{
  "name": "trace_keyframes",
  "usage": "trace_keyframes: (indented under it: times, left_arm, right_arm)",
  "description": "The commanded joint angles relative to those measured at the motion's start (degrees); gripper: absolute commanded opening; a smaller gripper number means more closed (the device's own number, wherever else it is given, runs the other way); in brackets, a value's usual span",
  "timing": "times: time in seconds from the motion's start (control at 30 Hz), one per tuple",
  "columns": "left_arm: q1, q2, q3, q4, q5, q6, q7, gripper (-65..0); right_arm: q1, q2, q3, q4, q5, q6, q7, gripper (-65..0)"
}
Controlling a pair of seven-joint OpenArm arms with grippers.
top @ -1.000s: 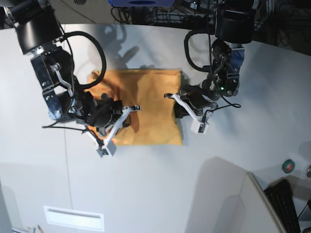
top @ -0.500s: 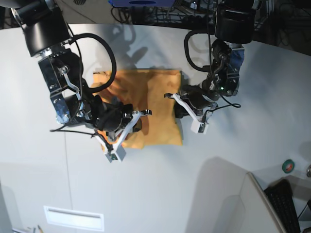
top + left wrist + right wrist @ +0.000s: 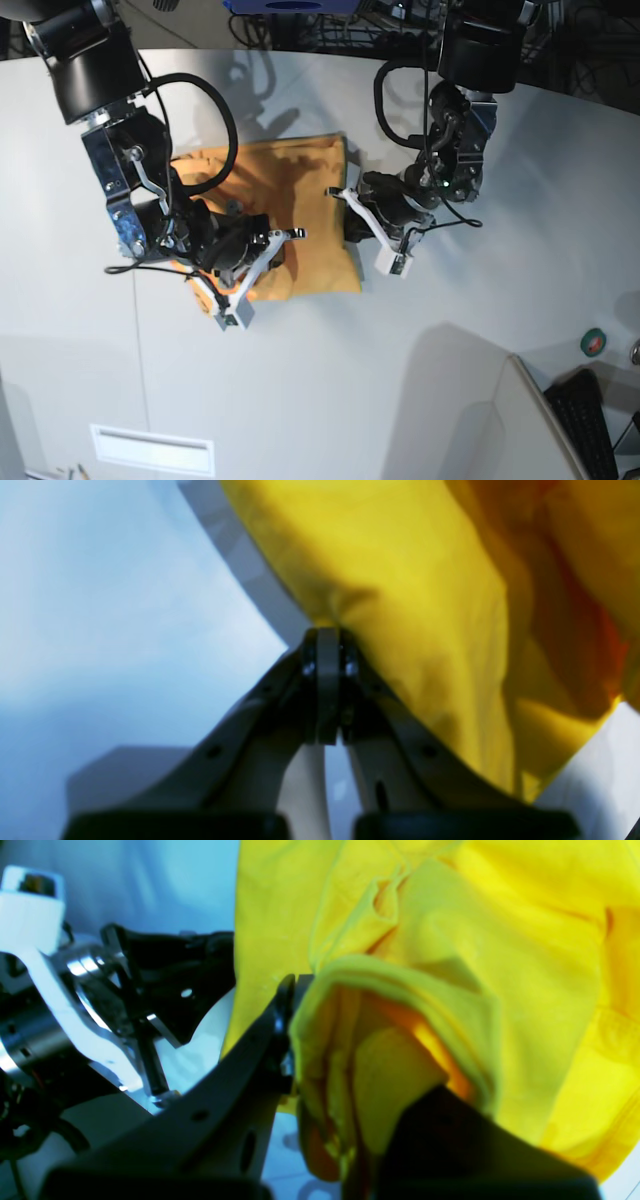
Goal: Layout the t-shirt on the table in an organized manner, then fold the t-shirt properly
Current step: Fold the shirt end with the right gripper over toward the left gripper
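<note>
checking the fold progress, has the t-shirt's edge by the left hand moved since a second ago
Yes. The t-shirt edge held by the left hand shifted leftward in the base view, away from the keyboard.

Both arms are black and bare-metal builds with white curved finger brackets, looping black cables at the upper links, small screw holes along the dark fingers (image 3: 280,715), and a green light glowing on the left arm (image 3: 443,184).
</note>
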Motion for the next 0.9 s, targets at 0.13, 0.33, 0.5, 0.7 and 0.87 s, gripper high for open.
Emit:
trace_keyframes:
  times: [0.13,0.33,0.5,0.7,0.87]
  left_arm:
    - [-0.9,0.1,0.0,1.1,-0.7,-0.6,-1.1,-65.0]
    - [-0.9,-0.1,0.0,1.1,-0.7,-0.6,-1.1,-65.0]
    - [-0.9,-0.1,0.0,1.1,-0.8,-0.6,-1.1,-65.0]
    - [0.6,-1.4,-1.8,5.6,-1.1,-0.6,-1.0,-65.0]
    - [4.2,-3.7,-9.1,13.3,-1.1,-0.7,5.4,-65.0]
  right_arm:
    - [0.9,-1.7,0.1,1.5,0.6,0.2,0.4,-65.0]
    - [1.0,-2.2,0.0,1.4,0.6,0.2,-1.2,-65.0]
    - [1.1,-2.2,0.1,1.1,0.6,0.2,-1.1,-65.0]
    - [1.1,-3.4,0.2,0.2,0.6,0.2,-1.1,-65.0]
    - [1.1,-3.8,0.2,-2.0,0.6,0.2,-0.5,-39.3]
